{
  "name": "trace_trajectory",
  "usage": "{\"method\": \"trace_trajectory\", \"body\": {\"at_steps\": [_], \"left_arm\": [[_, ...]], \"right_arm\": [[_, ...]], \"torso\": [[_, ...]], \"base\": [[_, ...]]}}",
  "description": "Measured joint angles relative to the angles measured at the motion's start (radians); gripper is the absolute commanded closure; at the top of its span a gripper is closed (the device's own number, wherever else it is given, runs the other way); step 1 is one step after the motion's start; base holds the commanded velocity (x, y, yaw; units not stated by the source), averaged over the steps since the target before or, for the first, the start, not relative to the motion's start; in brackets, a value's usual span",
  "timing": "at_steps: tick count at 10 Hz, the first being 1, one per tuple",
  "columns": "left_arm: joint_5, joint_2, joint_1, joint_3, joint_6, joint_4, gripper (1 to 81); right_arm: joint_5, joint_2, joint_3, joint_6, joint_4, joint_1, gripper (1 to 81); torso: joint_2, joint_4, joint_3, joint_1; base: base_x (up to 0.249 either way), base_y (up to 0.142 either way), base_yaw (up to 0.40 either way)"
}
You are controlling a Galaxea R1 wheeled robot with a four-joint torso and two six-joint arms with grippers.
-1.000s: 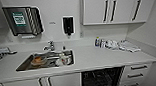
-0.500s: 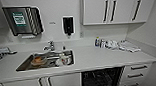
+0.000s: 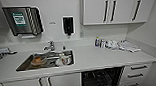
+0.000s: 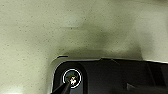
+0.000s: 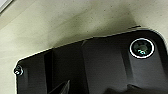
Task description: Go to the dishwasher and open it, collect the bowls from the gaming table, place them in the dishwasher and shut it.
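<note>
A white kitchen surface (image 3: 94,59) is seen from the head view, with a steel sink (image 3: 45,61) sunk into it and a tap (image 3: 49,45) behind. Dishes are piled in the sink, among them something orange-brown (image 3: 37,60) and a pale cup or glass (image 3: 62,59); what they are exactly cannot be made out. The dishwasher (image 3: 101,79) is found under the surface, right of the sink, its cavity dark with wire racks just visible; it appears open, and its lower part is cut off by the picture edge. Drawers with dark handles (image 3: 136,74) are placed to its right, white cabinet doors (image 3: 58,83) to its left. On the wall, a paper towel dispenser (image 3: 22,20) and a dark soap dispenser (image 3: 68,25) are mounted; upper cabinets (image 3: 117,8) with black handles are hung at the right. Small bottles (image 3: 98,42) and a blurred heap of pale items (image 3: 121,45) are set at the back of the surface, well apart from the sink. A dark object (image 3: 0,55) at the far left is cut off. In both wrist views, speckled pale flooring (image 4: 75,27) is seen beyond the robot's dark plate; whether either pincer is apart or together cannot be told. Compared with half a second ago, the head view is matched almost exactly, with nothing shifted.
</note>
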Motion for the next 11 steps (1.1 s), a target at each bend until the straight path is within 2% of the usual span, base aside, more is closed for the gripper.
{"method": "trace_trajectory", "body": {"at_steps": [8,11], "left_arm": [[0.001,-0.006,-0.005,-0.008,0.012,0.001,1.0],[0.0,-0.006,-0.008,-0.013,0.015,0.001,1.0]], "right_arm": [[0.017,0.06,-0.113,0.0,-0.024,0.011,1.0],[0.018,0.071,-0.117,0.0,-0.036,0.012,1.0]], "torso": [[0.261,0.0,0.006,-0.164],[0.349,0.0,0.087,-0.221]], "base": [[0.0,0.0,0.0],[0.0,0.0,0.0]]}}
